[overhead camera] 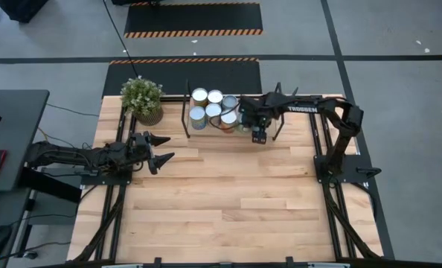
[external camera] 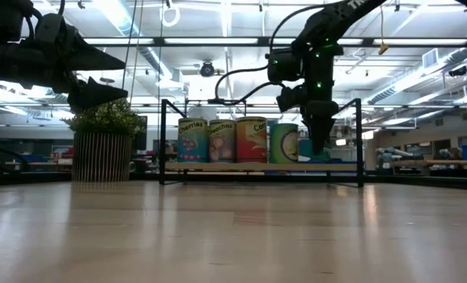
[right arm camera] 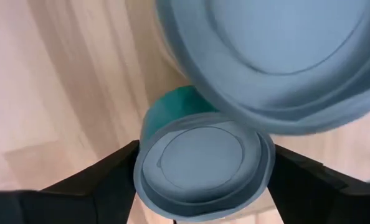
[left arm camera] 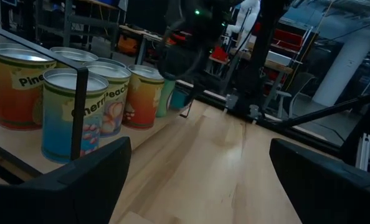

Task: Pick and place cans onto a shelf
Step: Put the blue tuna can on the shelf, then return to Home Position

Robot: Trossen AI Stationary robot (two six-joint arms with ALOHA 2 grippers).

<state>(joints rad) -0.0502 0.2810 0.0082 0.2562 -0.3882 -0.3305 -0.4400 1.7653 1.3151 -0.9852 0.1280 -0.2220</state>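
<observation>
The right gripper [right arm camera: 200, 180] reaches down at the right end of the shelf [external camera: 218, 167], its fingers set on either side of a small teal-sided can [right arm camera: 200, 165] whose silver round top fills the space between them; the fingers stand narrow and look to be pressed against the can's rim, though firm contact cannot be confirmed. In the right wrist view a larger silver can top [right arm camera: 278, 56] sits just beside and partly over the small can. From the high view, the other cans [overhead camera: 213, 108] cluster on the shelf board between the thin black upright frames, next to the potted plant [overhead camera: 143, 98] at the table's back left corner. The low view shows a row of labelled cans [external camera: 237, 140] standing upright on the board, fruit pictures on their sides. The left gripper [overhead camera: 160, 149] waits over the wooden table [overhead camera: 228, 201] at its left side, well apart from the shelf, its two fingers spread wide and empty.
</observation>
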